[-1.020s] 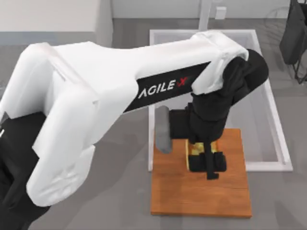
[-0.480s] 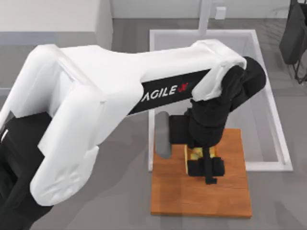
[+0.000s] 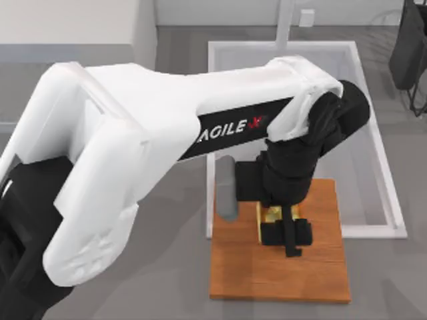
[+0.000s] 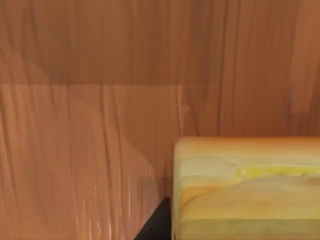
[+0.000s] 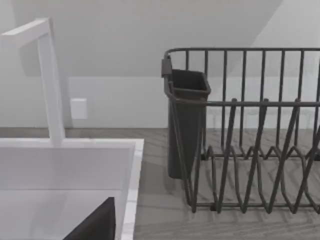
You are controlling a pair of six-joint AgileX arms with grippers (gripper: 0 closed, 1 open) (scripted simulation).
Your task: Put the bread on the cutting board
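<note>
The left gripper point(image 3: 285, 232) hangs low over the cutting board point(image 3: 280, 267), its black fingers pressed onto the bread point(image 3: 272, 215) — the golden-yellow chunk sits pinched between them, a yellow sliver visible at the gripper's left and far sides in the top view. The bread lies over the far half of the board, a little left of its middle, not far from the board's far edge. In the left wrist view the bread point(image 4: 247, 187) looms close, its pale top banded with orange-brown crust, with the wood grain of the cutting board point(image 4: 100, 125) spread just beneath and around it; whether the chunk actually touches the wood cannot be told.

Outward from the gripper, the black wrist rises to the white forearm of the left arm point(image 3: 167, 133), lettered AGILEX, which reaches in from the near left of the table across to the board. The board's far edge overlaps the near rim of the white sink basin point(image 3: 380, 167), which lies beyond it toward the far right.

The right wrist view looks across the sink's corner point(image 5: 132, 165) to a white faucet point(image 5: 47, 80) and a dark wire dish rack point(image 5: 250, 135) with a dark cutlery cup point(image 5: 185, 120) hung at its end — the right arm is parked by them.
</note>
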